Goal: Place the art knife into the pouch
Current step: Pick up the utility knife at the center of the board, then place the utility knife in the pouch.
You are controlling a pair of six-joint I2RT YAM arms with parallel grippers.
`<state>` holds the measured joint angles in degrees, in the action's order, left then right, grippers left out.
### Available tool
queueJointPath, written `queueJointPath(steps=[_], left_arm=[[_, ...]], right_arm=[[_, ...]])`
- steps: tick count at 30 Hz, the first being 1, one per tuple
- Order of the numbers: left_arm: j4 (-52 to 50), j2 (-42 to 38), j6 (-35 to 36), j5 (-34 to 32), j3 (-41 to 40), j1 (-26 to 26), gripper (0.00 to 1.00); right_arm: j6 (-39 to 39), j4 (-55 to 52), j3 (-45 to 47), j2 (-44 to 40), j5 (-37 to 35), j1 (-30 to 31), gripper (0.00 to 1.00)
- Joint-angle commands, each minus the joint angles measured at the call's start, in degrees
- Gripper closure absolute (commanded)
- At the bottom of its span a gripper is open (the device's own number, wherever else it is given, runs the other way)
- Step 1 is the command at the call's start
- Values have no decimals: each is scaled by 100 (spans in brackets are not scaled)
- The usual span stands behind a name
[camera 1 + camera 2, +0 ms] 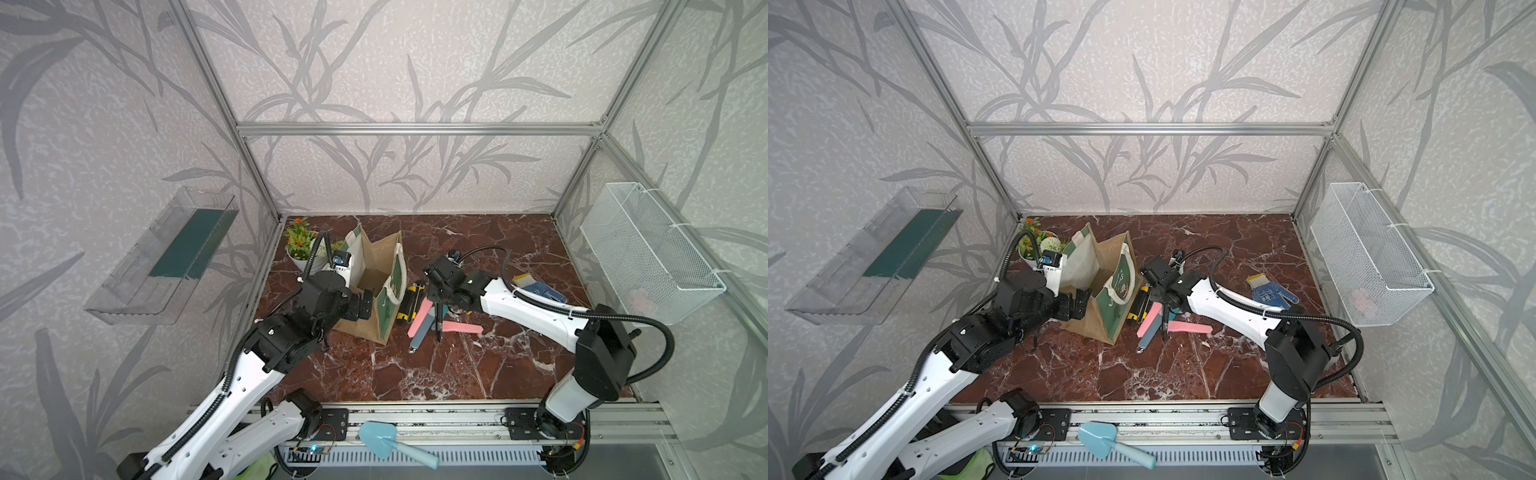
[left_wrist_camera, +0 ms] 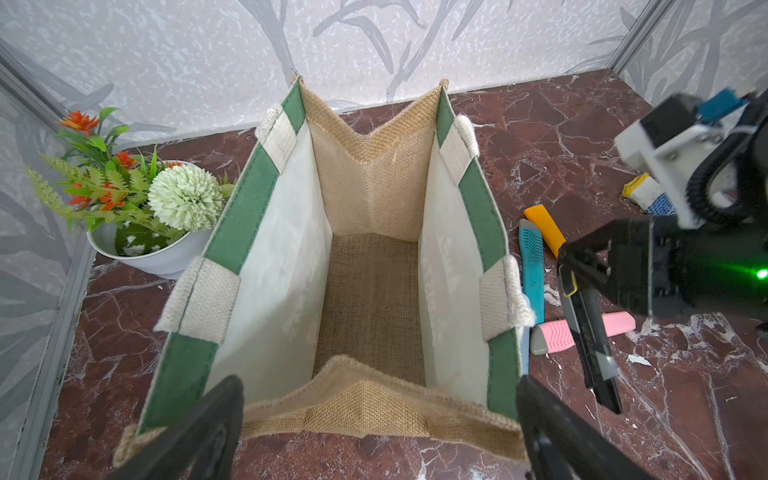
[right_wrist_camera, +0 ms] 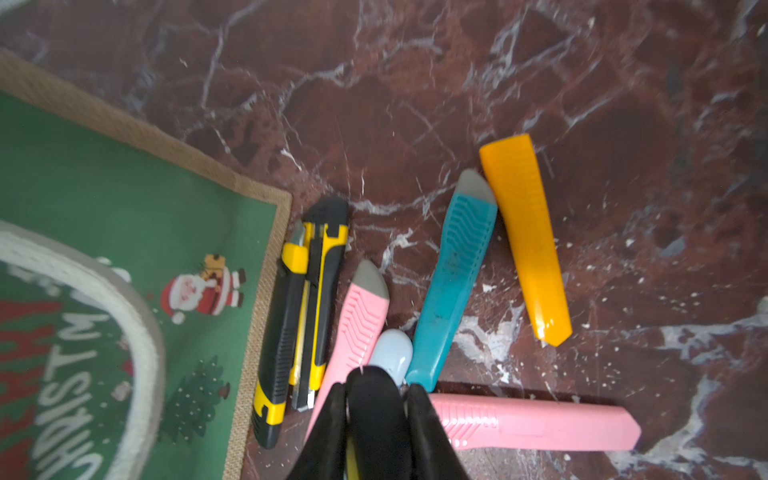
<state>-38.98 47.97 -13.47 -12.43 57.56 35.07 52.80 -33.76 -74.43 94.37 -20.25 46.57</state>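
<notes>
- The pouch, a tan jute tote with green sides and white lining, stands upright and open on the red marble tabletop. The left wrist view looks down past its rim to the jute floor.
- The left gripper is spread wide, with one finger at each corner of the pouch's near jute end. Whether the fingers touch the fabric cannot be told.
- The right gripper is clamped on the black art knife. The knife hangs steeply tilted, outside the pouch and just beside its Santa-printed green side.
- Below the knife, other cutters lie on the tabletop. Two yellow-and-black cutters rest against the pouch's foot, followed by pink cutters, a teal cutter and, farthest from the pouch, an orange cutter.
- A white pot of artificial flowers sits just beside the pouch's opposite side.
- A blue-and-white work glove lies well beyond the cutters from the pouch.
</notes>
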Motion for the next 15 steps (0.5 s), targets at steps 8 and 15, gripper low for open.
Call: queueJointPath(steps=[8, 15], left_arm=[[-15, -113, 88, -254, -68, -22, 1], [6, -113, 103, -209, -86, -23, 1]], right_arm=[[-1186, -226, -1861, -130, -459, -93, 100], [-1588, -573, -3942, 805, 384, -87, 100]])
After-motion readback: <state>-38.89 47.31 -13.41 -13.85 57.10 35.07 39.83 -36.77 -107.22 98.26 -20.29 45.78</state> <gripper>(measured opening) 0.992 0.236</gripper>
